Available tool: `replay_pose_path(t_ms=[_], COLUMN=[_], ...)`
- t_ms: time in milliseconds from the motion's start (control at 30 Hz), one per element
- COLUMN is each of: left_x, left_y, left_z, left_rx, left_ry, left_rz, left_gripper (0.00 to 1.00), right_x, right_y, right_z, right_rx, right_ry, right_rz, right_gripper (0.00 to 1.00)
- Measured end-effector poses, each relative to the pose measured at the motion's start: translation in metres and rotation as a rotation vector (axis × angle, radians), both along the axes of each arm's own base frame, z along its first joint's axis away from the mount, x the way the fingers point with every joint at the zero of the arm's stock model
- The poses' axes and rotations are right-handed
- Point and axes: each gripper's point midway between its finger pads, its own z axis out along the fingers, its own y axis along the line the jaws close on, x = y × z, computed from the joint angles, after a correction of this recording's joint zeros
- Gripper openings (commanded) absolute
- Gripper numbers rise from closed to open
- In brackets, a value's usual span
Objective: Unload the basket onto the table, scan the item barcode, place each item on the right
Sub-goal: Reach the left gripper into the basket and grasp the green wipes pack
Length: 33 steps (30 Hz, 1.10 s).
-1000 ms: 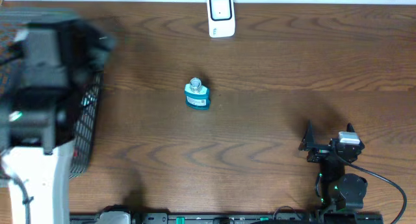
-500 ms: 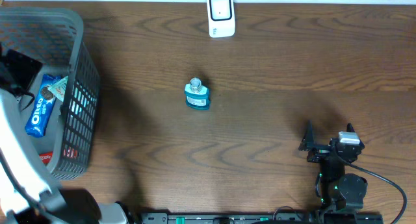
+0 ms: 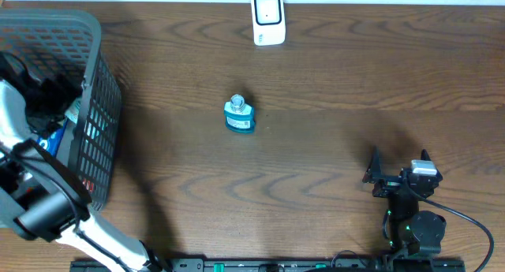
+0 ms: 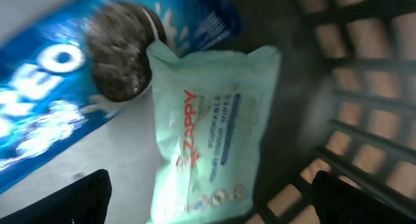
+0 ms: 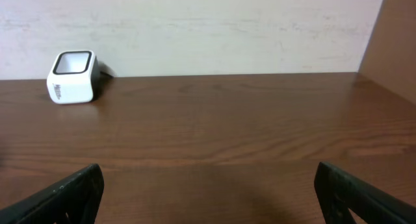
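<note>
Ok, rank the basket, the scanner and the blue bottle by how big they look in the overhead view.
1. basket: by far the largest, though cut off at the left edge.
2. scanner.
3. blue bottle: only slightly smaller than the scanner, so those two are close.

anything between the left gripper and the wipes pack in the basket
Nothing visible does. The left gripper hangs open over the wipes pack, which lies on top, its corner overlapping the cookie pack. The basket wall runs close along one side of the wipes pack.
</note>
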Motion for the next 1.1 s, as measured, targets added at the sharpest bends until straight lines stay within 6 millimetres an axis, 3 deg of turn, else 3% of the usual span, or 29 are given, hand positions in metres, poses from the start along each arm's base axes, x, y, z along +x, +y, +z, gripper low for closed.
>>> replay_pose_path(t_ms=[167,333,367,500,567,667,833,1000,1100], left_x=[-0.001,0.005,0.005,0.007,0.004,0.002,0.002,-0.010,-0.017], left_y=[-0.006,-0.011,-0.011,-0.012,-0.013,-0.014,-0.010,0.006,0.024], left_z=[-0.032,-0.043,-0.044,-0.045,-0.048,-0.051,-0.044,-0.031,0.021], left_rx=[-0.056,-0.072,-0.074,-0.067,-0.065,-0.065,-0.073,-0.056,0.011], left_ry=[0.035,-0.008,-0.012,-0.033,-0.026,-0.019,-0.047,-0.047,-0.131], left_rz=[-0.016,-0.037,-0.040,-0.058,-0.071,-0.076,-0.074,-0.007,0.093], left_gripper=[0.98,1.00,0.96,0.53,0.39,0.09,0.07,0.07,0.07], right_x=[0.000,0.000,0.000,0.000,0.000,0.000,0.000,0.000,0.000], right_y=[0.000,0.000,0.000,0.000,0.000,0.000,0.000,0.000,0.000], right_z=[0.000,0.000,0.000,0.000,0.000,0.000,0.000,0.000,0.000], right_rx=[0.000,0.000,0.000,0.000,0.000,0.000,0.000,0.000,0.000], right_ry=[0.000,0.000,0.000,0.000,0.000,0.000,0.000,0.000,0.000], right_rz=[0.000,0.000,0.000,0.000,0.000,0.000,0.000,0.000,0.000], right_gripper=[0.99,0.99,0.99,0.99,0.99,0.99,0.99,0.99,0.99])
